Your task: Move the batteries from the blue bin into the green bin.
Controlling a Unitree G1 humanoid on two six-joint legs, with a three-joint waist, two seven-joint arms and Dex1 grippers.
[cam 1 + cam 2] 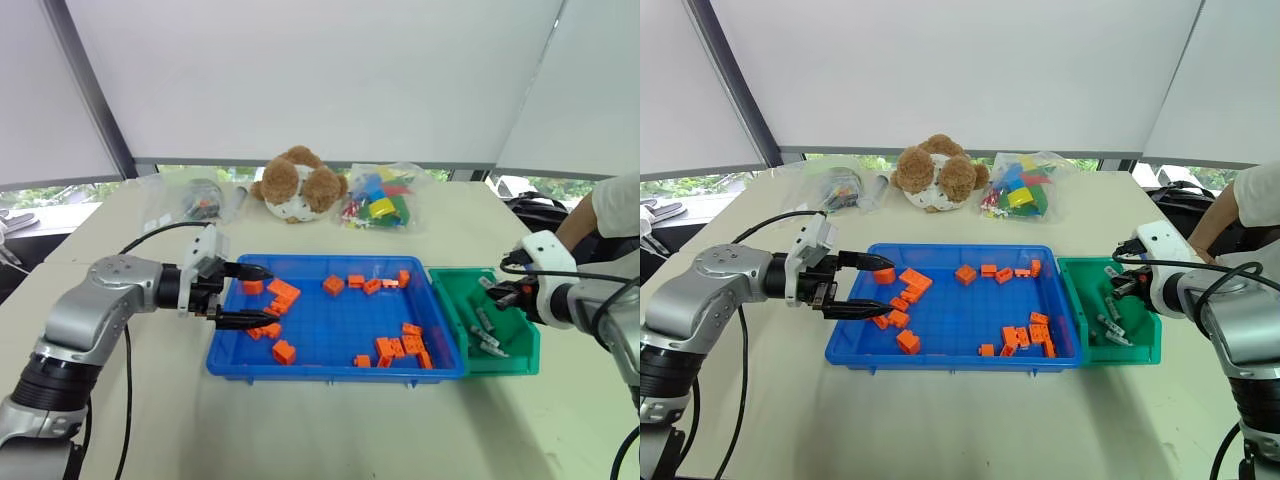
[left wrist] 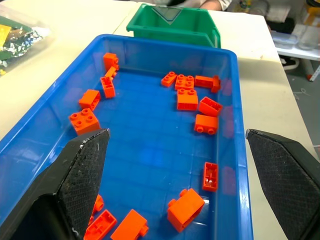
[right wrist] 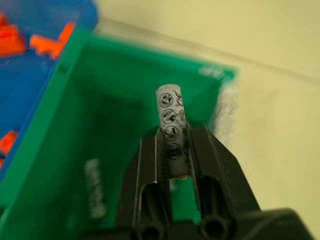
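The blue bin [image 1: 330, 372] lies mid-table with many orange blocks [image 1: 400, 345] on its gridded floor. Against its right end stands the green bin [image 1: 510, 362], where a few silver-grey batteries [image 1: 487, 335] lie. My right gripper [image 1: 497, 292] hangs over the green bin, and the right wrist view shows it [image 3: 172, 135] shut on one battery [image 3: 170, 115] that sticks out past the fingertips above the green bin [image 3: 100, 125]. My left gripper [image 1: 270, 296] is open over the blue bin's left end, pointing right, with nothing between its fingers [image 2: 85, 170].
At the table's far side sit a brown plush bear [image 1: 297, 185], a clear bag of coloured blocks [image 1: 380, 200] and a clear bag of dark parts [image 1: 195, 200]. A person's arm [image 1: 600, 215] is at the right edge, behind my right arm.
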